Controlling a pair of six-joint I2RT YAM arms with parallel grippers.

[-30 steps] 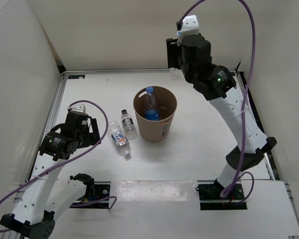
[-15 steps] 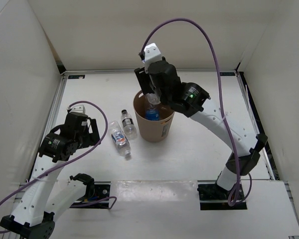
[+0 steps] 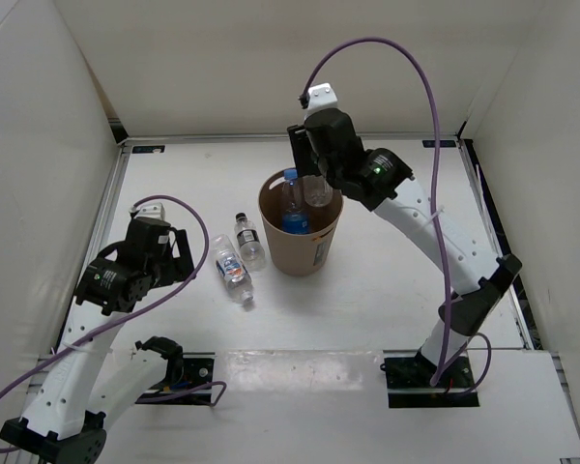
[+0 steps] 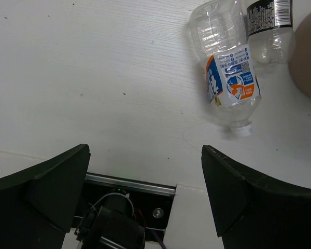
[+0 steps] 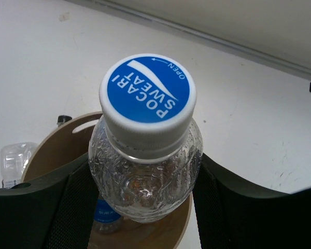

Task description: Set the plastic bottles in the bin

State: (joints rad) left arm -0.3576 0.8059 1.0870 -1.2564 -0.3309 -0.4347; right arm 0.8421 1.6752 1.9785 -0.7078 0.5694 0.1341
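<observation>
My right gripper [image 3: 316,182] is shut on a clear unlabelled plastic bottle [image 5: 145,176] with a blue and white cap [image 5: 147,96], held upright over the round tan bin [image 3: 314,253]. Inside the bin stands a bottle with a blue cap and blue label [image 3: 291,204], its label also showing below the held bottle [image 5: 104,218]. Two bottles lie on the table left of the bin: a white-labelled one [image 3: 231,270] [image 4: 229,78] and a black-capped one [image 3: 249,241] [image 4: 269,23]. My left gripper [image 3: 179,253] [image 4: 145,151] hangs open left of them, nothing between its fingers.
White walls close in the table on the left, back and right. The bin's tan side [image 4: 308,57] shows at the right edge of the left wrist view. The left arm's base plate [image 4: 129,202] lies under the left gripper.
The right arm swung from the back right over to the bin with the bottle in its grip, then shifted a little to the right. The left arm has not moved.
</observation>
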